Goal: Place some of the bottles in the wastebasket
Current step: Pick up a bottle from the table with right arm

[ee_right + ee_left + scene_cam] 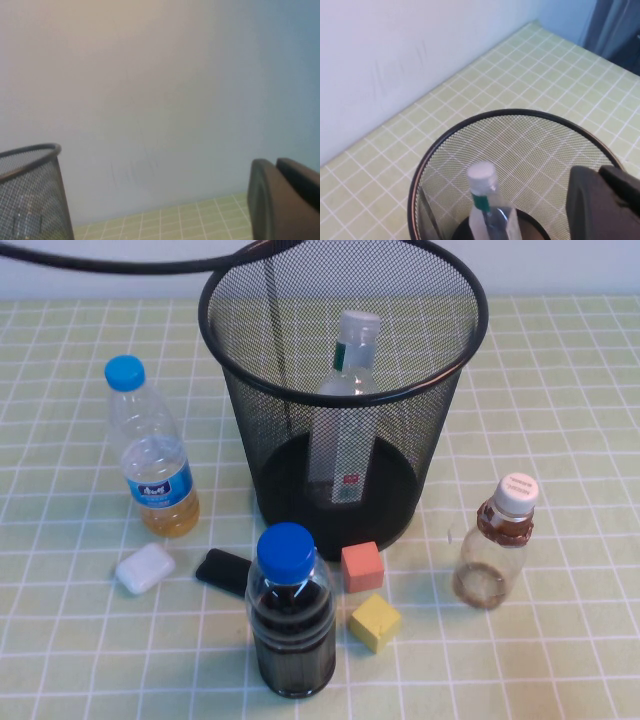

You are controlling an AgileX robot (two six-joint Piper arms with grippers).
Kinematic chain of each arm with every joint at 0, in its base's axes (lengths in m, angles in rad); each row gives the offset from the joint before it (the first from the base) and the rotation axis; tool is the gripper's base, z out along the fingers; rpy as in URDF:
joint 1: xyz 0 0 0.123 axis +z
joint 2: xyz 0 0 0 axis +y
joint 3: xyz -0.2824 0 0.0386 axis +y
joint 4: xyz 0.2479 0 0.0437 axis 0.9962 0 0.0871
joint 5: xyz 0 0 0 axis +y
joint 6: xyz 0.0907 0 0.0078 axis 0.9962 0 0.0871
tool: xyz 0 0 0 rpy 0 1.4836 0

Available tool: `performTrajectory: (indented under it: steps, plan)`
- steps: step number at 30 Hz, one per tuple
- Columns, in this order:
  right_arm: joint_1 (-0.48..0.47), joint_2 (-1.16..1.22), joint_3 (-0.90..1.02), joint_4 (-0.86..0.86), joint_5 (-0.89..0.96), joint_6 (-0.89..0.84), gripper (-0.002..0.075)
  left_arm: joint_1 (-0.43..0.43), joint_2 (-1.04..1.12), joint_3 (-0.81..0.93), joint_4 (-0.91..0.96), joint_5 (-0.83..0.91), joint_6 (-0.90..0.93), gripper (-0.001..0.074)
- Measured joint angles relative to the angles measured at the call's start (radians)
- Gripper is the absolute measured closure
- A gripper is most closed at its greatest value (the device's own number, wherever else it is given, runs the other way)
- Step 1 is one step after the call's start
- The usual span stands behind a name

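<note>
The black wire-mesh wastebasket stands at the table's middle back. The clear white-capped bottle with the white-and-green label stands upright inside it. It also shows in the left wrist view, inside the wastebasket's rim. The smaller rounded bottle with the brown neck band stands upright on the table, right of the wastebasket. My left gripper hovers above the wastebasket's mouth, holding nothing I can see. My right gripper is raised, facing the wall, beside the wastebasket. Neither gripper shows in the high view.
A tall blue-capped bottle with a blue label stands at the left. A dark blue-capped bottle stands at the front. A white case, a black object, an orange cube and a yellow cube lie in front of the wastebasket.
</note>
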Motion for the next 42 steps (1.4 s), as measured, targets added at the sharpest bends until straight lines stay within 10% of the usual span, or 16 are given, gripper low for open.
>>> performTrajectory:
  steps: [12, 19, 42]
  plan:
    - [0.0, 0.179, -0.411, -0.033, 0.497, -0.019, 0.0736, 0.0, -0.372, 0.537, 0.039, -0.104, 0.075, 0.0737]
    - [0.062, 0.305, -0.492, -0.025, 0.431, -0.038, 0.0736, 0.0, -0.631, 0.935, 0.052, -0.313, 0.084, 0.0738]
    - [0.494, 0.878, -0.906, 0.041, 0.999, -0.221, 0.0736, 0.0, -1.242, 1.69, 0.004, -0.626, -0.047, 0.0738]
